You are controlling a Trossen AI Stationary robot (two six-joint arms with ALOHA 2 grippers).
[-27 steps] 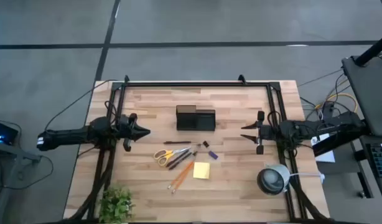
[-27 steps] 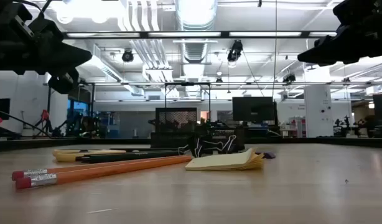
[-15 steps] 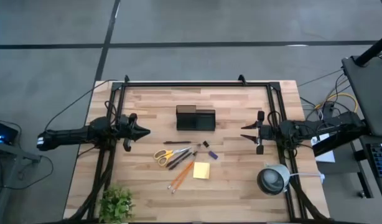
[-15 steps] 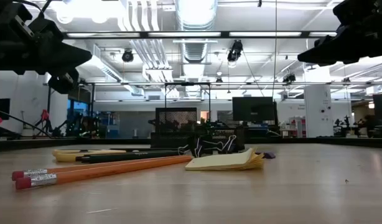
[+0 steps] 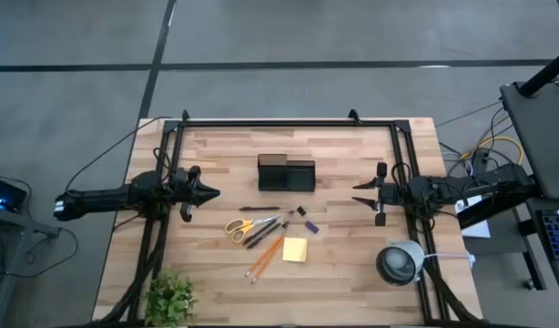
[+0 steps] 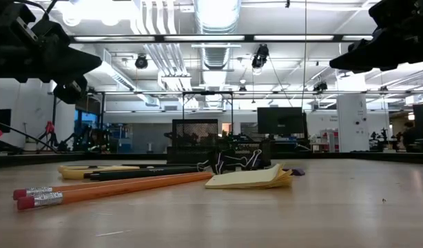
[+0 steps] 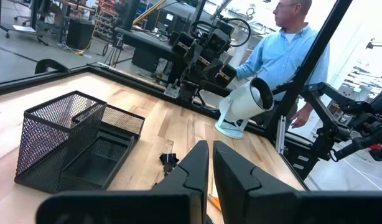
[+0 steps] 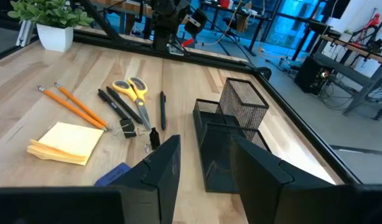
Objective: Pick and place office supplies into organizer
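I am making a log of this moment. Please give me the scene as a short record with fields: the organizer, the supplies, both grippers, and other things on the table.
organizer: black mesh organizer, far middle of table, nothing visible inside
supplies: scissors, pens, pencils, sticky-note pad, purple block, all loose on the table
left gripper: shut, above table's left side, holding nothing
right gripper: open, above table's right side, holding nothing
other: plant, round white device

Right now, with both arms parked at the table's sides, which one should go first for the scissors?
Probably left. The left gripper, fingers together, hovers nearer the scissors, which lie on the left of the pile. The right gripper, fingers apart, is across the table, beyond the sticky-note pad.
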